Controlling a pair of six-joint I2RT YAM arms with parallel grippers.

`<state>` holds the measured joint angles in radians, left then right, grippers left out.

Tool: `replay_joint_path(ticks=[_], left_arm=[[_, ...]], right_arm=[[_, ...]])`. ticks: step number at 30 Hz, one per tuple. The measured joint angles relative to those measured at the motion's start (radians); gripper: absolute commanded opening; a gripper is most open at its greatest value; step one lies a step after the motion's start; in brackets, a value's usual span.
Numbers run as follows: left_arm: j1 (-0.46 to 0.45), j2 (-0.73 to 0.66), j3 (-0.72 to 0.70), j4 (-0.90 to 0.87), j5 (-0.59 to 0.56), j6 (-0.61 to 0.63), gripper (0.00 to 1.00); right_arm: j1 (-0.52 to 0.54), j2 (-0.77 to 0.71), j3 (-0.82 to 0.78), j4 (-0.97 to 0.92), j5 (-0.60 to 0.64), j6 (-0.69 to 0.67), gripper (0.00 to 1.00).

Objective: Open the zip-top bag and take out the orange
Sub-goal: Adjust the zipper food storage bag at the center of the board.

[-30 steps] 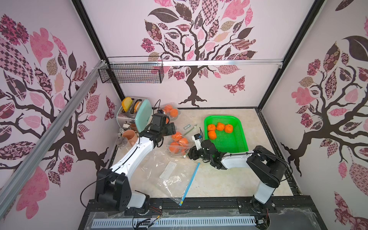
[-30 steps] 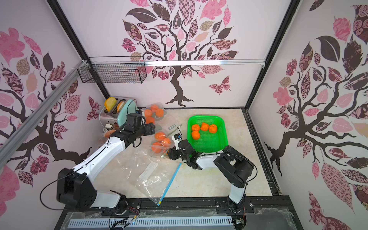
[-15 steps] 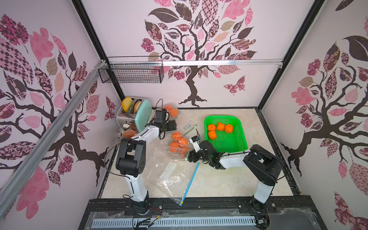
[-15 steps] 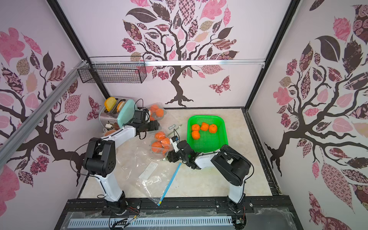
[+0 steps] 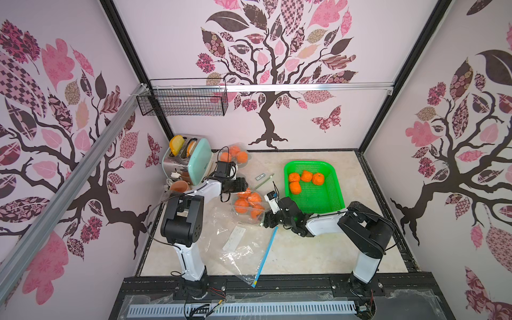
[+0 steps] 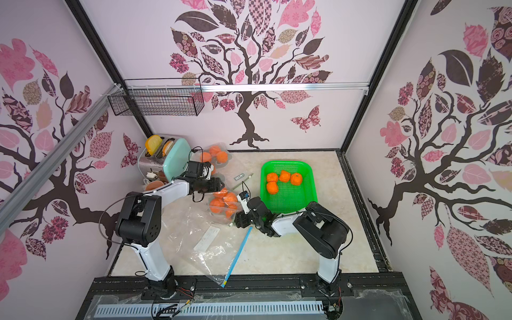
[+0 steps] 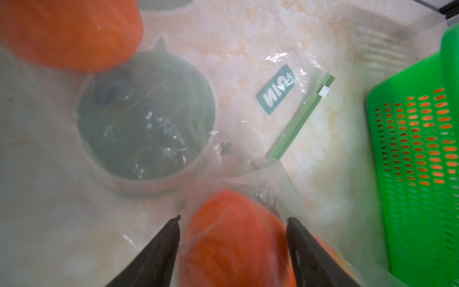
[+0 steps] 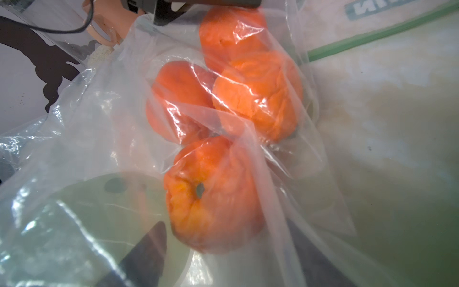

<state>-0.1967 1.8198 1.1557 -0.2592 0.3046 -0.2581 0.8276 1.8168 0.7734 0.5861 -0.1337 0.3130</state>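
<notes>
The left claw (image 7: 233,218) is straddling an orange (image 7: 236,246) through the film of the zip-top bag (image 5: 250,219). Its black fingers (image 7: 161,251) are standing wide at either flank of the fruit; whether they are pressing it I cannot tell. The right claw (image 8: 226,223) is gaping at the bag's opposite side, with a second orange (image 8: 213,193) lying just ahead of its tips under loose plastic.

The green basket (image 5: 332,171) is crowding the right forearm from behind, and the toaster (image 5: 198,163) is sitting close behind the left one. An empty blue-zipped bag (image 5: 243,249) is spreading between the two arm bases, while bare tabletop (image 5: 318,255) is showing in front of the right arm.

Film is blurring both wrist views. The right claw's far finger is showing only as a dark shadow, and the bag's mouth is not making itself out.

The left arm is folding high at the elbow, wrist pointing toward the basket. The right forearm is lying low across the table.
</notes>
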Motion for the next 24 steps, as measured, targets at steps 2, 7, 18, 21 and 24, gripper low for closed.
replay_joint_path(ticks=[2, 7, 18, 21, 24], left_arm=[[0.0, -0.039, -0.038, 0.012, 0.004, -0.015, 0.57], [0.001, -0.106, -0.127, 0.076, 0.014, -0.053, 0.36], [0.002, -0.119, -0.179, 0.162, -0.004, -0.099, 0.0], [0.002, -0.117, -0.185, 0.162, -0.032, -0.105, 0.0], [0.002, -0.107, -0.186, 0.166, -0.047, -0.108, 0.0]], right_arm=[[-0.001, -0.005, -0.004, 0.0, 0.001, -0.001, 0.74], [-0.002, -0.015, -0.01, 0.0, 0.003, -0.005, 0.74], [-0.005, -0.031, -0.018, 0.0, 0.003, -0.027, 0.73], [-0.007, -0.059, -0.029, 0.0, 0.004, -0.03, 0.73], [-0.015, -0.071, -0.024, -0.008, 0.004, -0.02, 0.72]])
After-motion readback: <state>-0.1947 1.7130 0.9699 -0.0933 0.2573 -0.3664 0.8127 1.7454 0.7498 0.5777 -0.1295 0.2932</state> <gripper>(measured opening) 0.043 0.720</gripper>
